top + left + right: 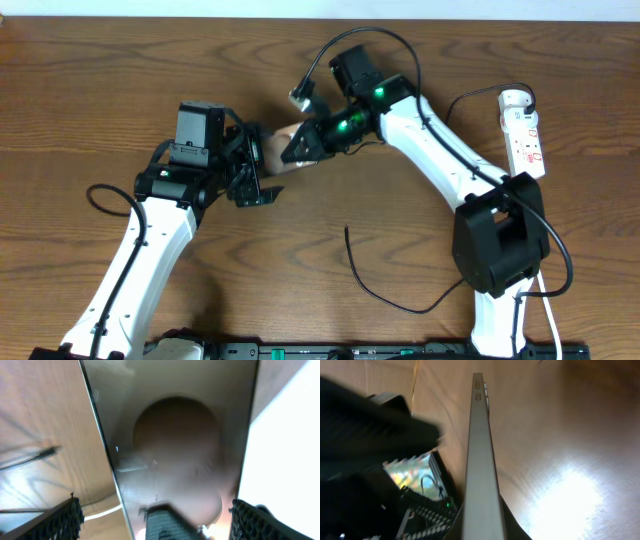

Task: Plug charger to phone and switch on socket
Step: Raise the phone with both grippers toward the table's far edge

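The phone (285, 136) is held on edge above the table between both grippers. My right gripper (300, 148) is shut on the phone; in the right wrist view its jaws (485, 527) clamp the thin grey edge (480, 460). My left gripper (252, 175) is open. In the left wrist view its fingers (156, 512) straddle the glossy brown back (175, 435), with a gap at the left finger. The charger (357, 278) lies loose on the table at front centre, its far end hidden by the right arm's base. The socket (525, 130) lies at the far right.
The socket's white cord (545, 310) runs down the right side past the right arm's base (498, 245). A thin dark cable with a small tip (35, 456) lies on the wood left of the phone in the left wrist view.
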